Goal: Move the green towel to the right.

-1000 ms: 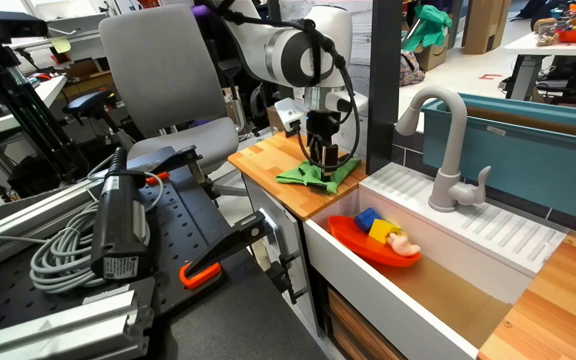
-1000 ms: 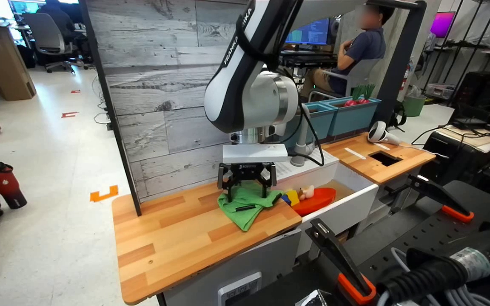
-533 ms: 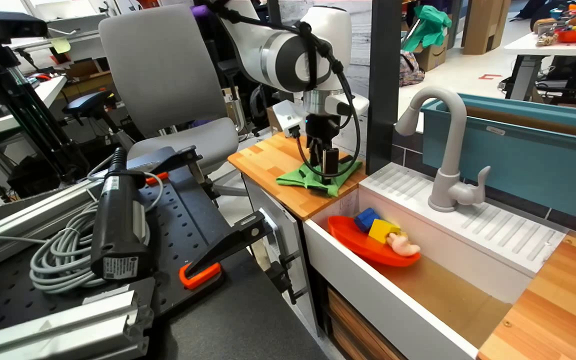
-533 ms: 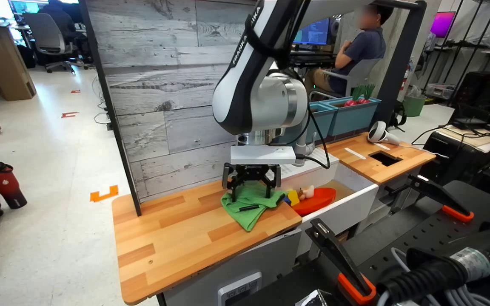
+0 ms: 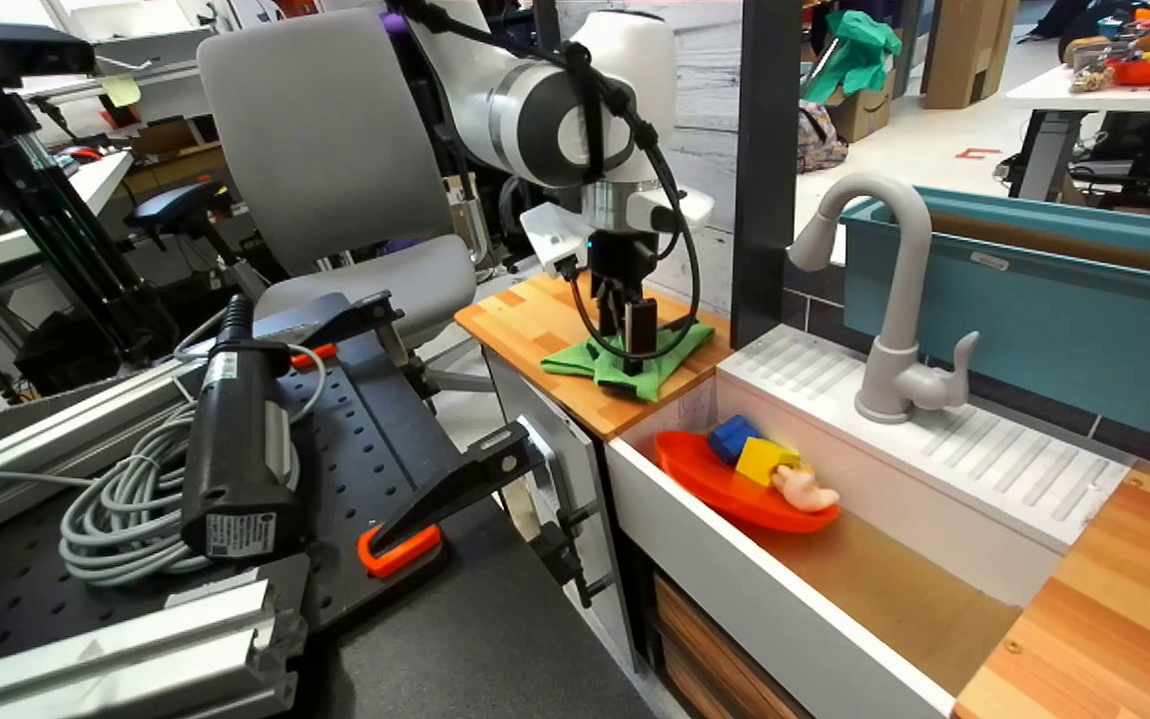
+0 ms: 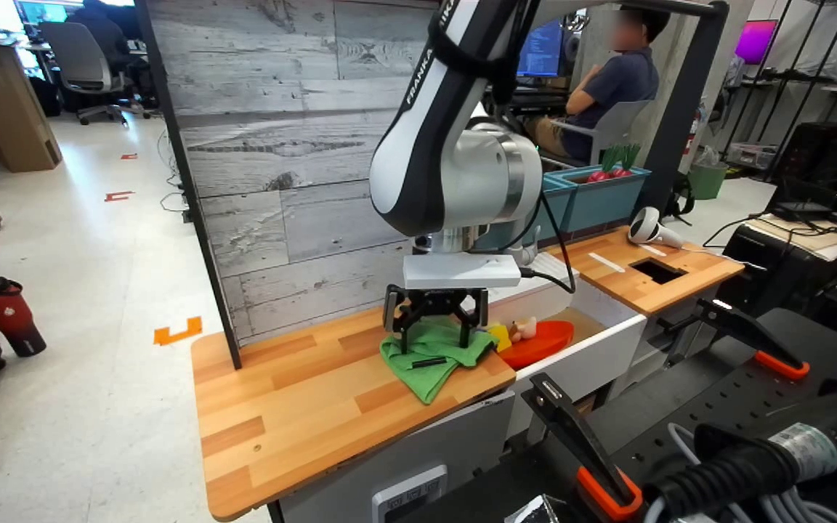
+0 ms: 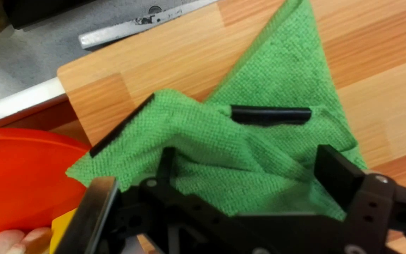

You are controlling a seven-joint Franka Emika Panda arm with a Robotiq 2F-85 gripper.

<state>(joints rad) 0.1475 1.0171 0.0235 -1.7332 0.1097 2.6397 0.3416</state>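
While the end effector [image 6: 434,345] stands w/ fingers wide apart, holding nothing, the green towel [image 6: 433,376] lies rumpled under its tips on the table [image 6: 288,407], approx. lower ctr of the frame in an exterior view. Red dish [image 7: 23,176], w/ yellow block [image 7: 59,225] in it, shows lower left in wrist view.

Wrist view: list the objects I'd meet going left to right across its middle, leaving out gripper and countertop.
Red boat-shaped dish → green towel, bearing first a slanted black strip, then a level black bar.
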